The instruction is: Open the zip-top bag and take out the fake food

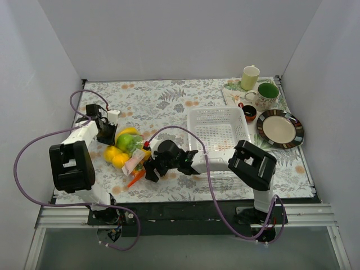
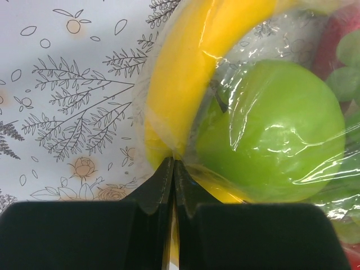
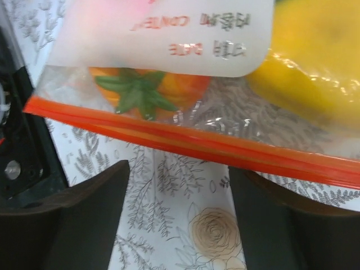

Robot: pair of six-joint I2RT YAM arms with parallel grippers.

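Observation:
The clear zip-top bag (image 1: 130, 153) lies on the table left of centre, full of fake food (image 1: 125, 142): yellow pieces, a green round fruit (image 2: 275, 132) and an orange-red piece with a green stem (image 3: 147, 89). Its red-orange zip strip (image 3: 185, 142) runs across the right wrist view, closed. My left gripper (image 2: 173, 163) is shut on the bag's plastic at its far end, beside a yellow piece (image 2: 180, 73). My right gripper (image 3: 179, 185) is open just in front of the zip strip, with only tablecloth between its fingers; in the top view it (image 1: 153, 169) sits at the bag's near right end.
A white perforated basket (image 1: 218, 132) stands right of the bag, behind my right arm. At the back right are a cream cup (image 1: 250, 77), a green-lined mug (image 1: 266, 94), a small red bowl (image 1: 248, 113) and a striped plate (image 1: 280, 128). White walls enclose the table.

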